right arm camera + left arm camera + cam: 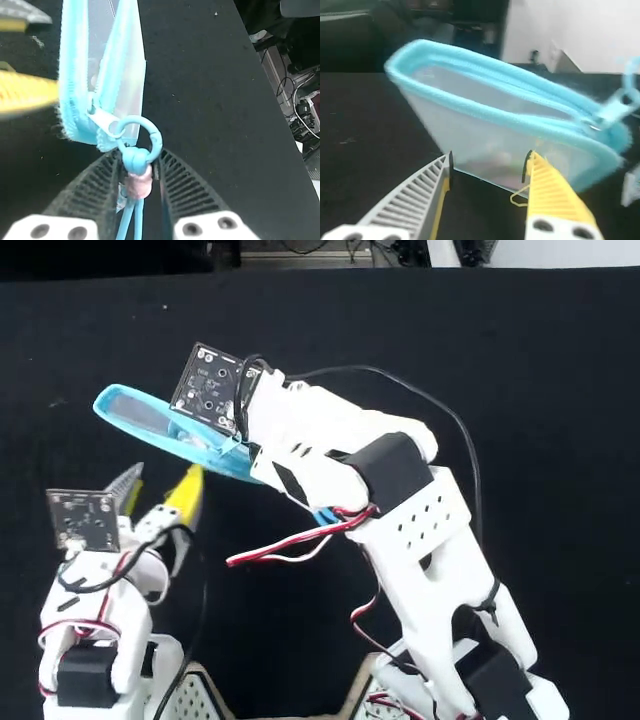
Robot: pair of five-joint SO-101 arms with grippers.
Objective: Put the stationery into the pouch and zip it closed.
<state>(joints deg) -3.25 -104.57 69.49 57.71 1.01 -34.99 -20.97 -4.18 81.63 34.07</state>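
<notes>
The light-blue pouch (150, 420) with a see-through side hangs off the black table, held by its end. My right gripper (140, 162) is shut on the zipper pull's cord and pink bead (137, 182), just below the blue ring (145, 137). The zipper slider (594, 123) sits at that end, and the zip line along the pouch (485, 115) is open. My left gripper (487, 167) is open, its grey finger (415, 200) and yellow finger (550, 195) either side of the pouch's lower edge, close to it. Faint pinkish shapes (495, 159) show through the pouch wall.
The table (520, 360) is covered in black cloth, with wide bare room to the right and at the back. Both arm bases stand at the front edge. The right arm's cable (290, 545) loops between the two arms.
</notes>
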